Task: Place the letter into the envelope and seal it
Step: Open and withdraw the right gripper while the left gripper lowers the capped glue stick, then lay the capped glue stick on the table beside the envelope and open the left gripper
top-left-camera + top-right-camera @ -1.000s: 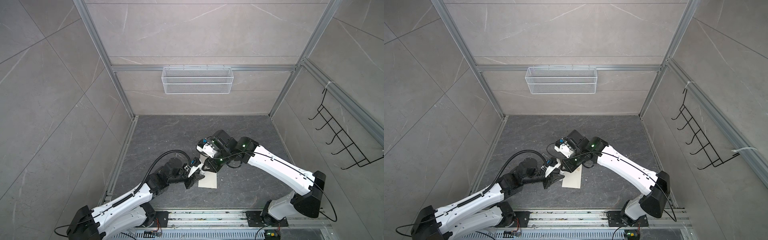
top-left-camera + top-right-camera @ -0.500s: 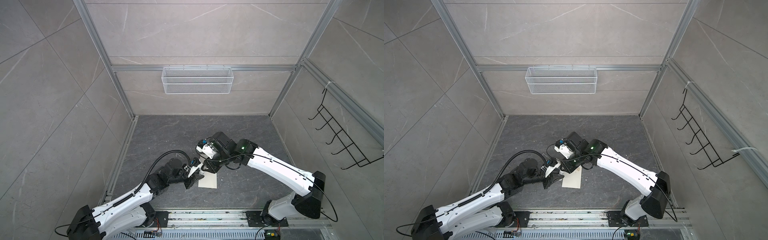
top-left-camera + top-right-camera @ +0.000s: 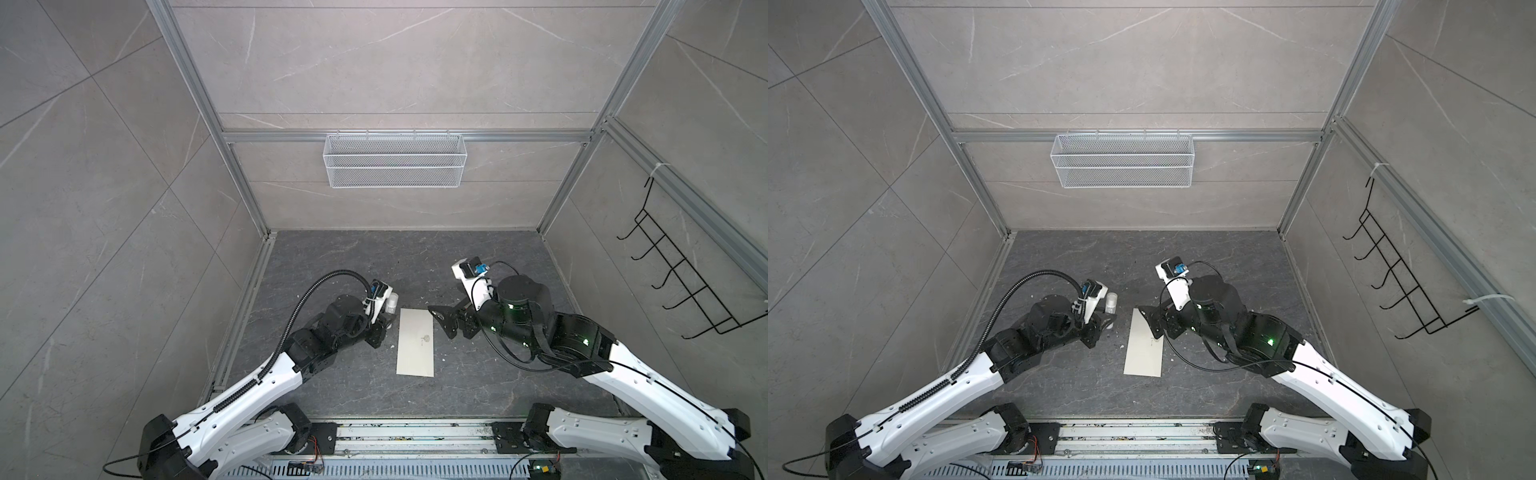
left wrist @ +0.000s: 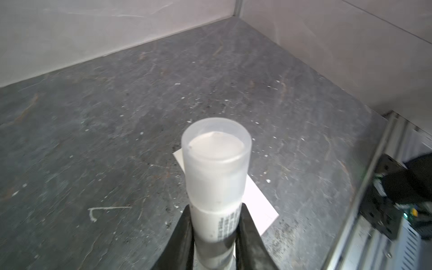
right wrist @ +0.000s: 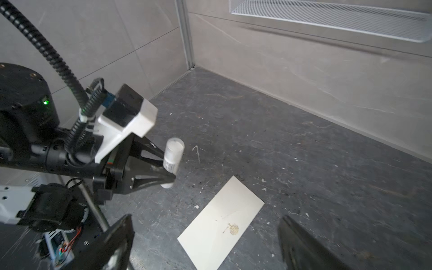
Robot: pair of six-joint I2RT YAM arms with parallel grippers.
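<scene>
Grip first: my left jaws are pinched narrow on the glue stick (image 4: pixel 216 187), clamped on either side of its printed lower body. The stick stands nearly upright with its frosted cap on top. In both top views it sits just left of the envelope's far end (image 3: pixel 391 303) (image 3: pixel 1111 302). From the right wrist view its base (image 5: pixel 173 159) is near the envelope's far corner but apart from it. I cannot tell whether the base touches the surface (image 3: pixel 353 266).

My right jaws are spread wide and hold nothing. The right wrist view shows one dark side at each lower edge of the picture, with the envelope (image 5: pixel 222 224) lying between them further off. In both top views one tip overlaps the envelope's far right corner. I cannot tell whether it touches the paper.

Between my two arms the envelope (image 3: pixel 415 347) (image 3: pixel 1144 349) lies flat on the dark surface, its long side running away from my bases and its small emblem face up near the middle. The left wrist view catches a part of it (image 4: pixel 259 205) behind the stick.

White flecks dot the surface around it. A wire basket (image 3: pixel 395 166) hangs on the back wall and a black hook rack (image 3: pixel 681 282) on the right wall.
</scene>
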